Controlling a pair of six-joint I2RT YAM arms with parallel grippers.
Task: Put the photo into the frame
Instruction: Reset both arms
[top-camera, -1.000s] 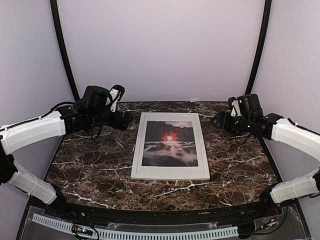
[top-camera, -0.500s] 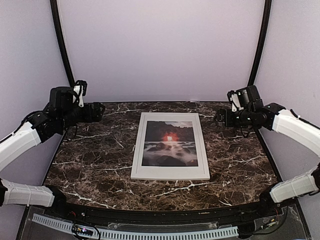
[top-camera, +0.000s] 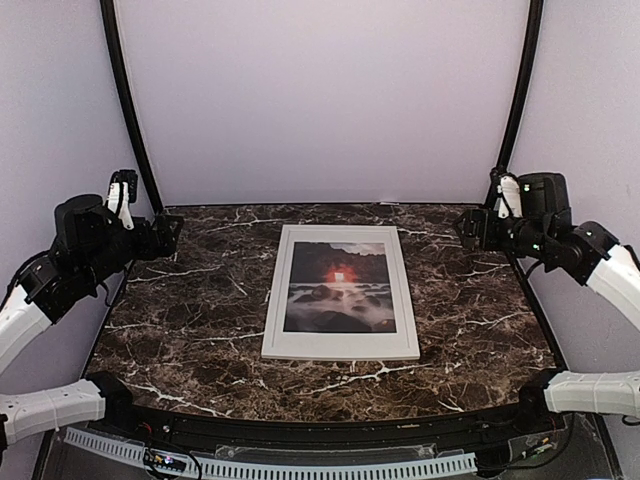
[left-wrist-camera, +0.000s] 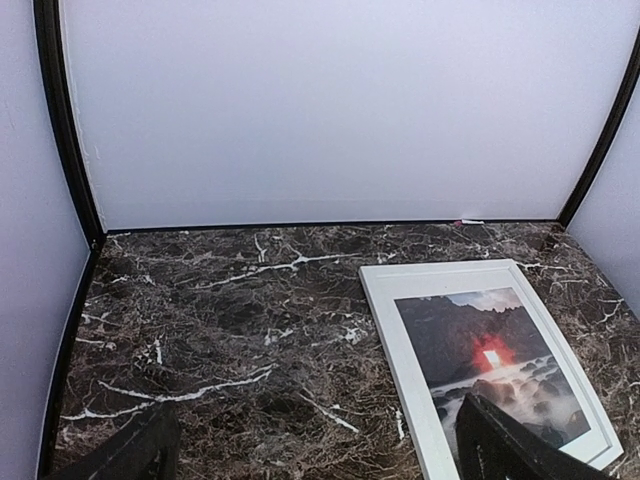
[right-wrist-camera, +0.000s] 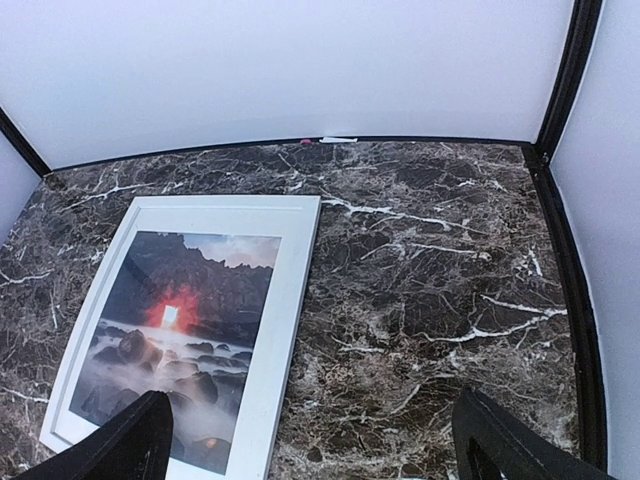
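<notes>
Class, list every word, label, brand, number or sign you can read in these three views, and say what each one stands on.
None can be read.
The photo shows only a red sun over rocks and water.
The frame is plain white.
The marble table bears no lettering.
The small part on the near rail is too small to read, if it carries any marking at all.
</notes>
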